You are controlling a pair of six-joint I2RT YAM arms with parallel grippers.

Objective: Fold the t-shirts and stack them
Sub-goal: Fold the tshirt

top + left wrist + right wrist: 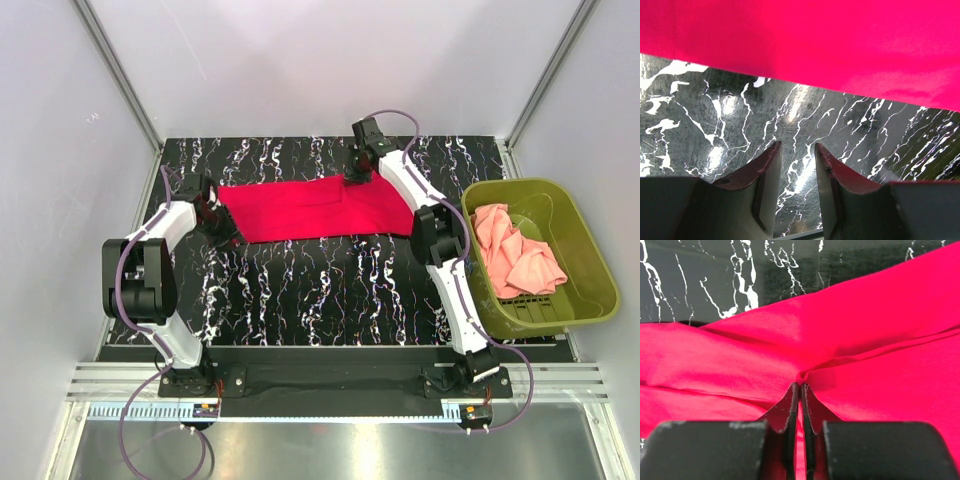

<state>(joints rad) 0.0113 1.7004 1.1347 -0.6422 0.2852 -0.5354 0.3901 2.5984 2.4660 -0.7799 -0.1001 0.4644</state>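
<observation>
The crimson red t-shirt (315,208) lies folded into a long band across the far half of the black marbled table. My right gripper (358,176) is shut on a pinch of the red shirt's (865,330) far edge, with cloth puckered at its fingertips (800,386). My left gripper (222,228) is open and empty at the shirt's left end, just off the cloth edge (805,40); bare table shows between its fingers (771,165). The salmon-pink t-shirt (512,250) lies crumpled in the basket.
The olive-green plastic basket (592,262) stands at the table's right edge, beside my right arm. White walls and aluminium posts close in the table on the left, back and right. The marbled tabletop (320,295) stretches in front of the shirt.
</observation>
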